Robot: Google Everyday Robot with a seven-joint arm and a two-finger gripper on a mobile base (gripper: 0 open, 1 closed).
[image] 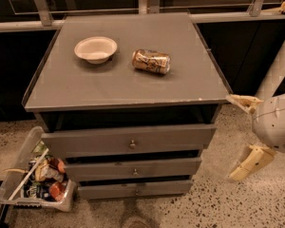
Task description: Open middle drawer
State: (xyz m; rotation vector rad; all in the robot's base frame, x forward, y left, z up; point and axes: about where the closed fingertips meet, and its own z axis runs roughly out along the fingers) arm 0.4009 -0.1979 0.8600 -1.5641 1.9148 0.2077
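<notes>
The grey cabinet has three drawers stacked under its top. The middle drawer [133, 168] is the mid-sized front with a small round knob [135, 172], and it sits shut between the taller top drawer [128, 140] and the slim bottom drawer [135, 189]. My gripper [230, 137] is to the right of the cabinet, higher than the drawers and apart from them. Its two tan fingers [244, 102] are spread wide and hold nothing.
A white bowl [95, 49] and a brown can lying on its side [151, 61] rest on the cabinet top [128, 87]. A clear bin of snack packets [35, 182] stands on the speckled floor at the cabinet's lower left. A railing runs behind.
</notes>
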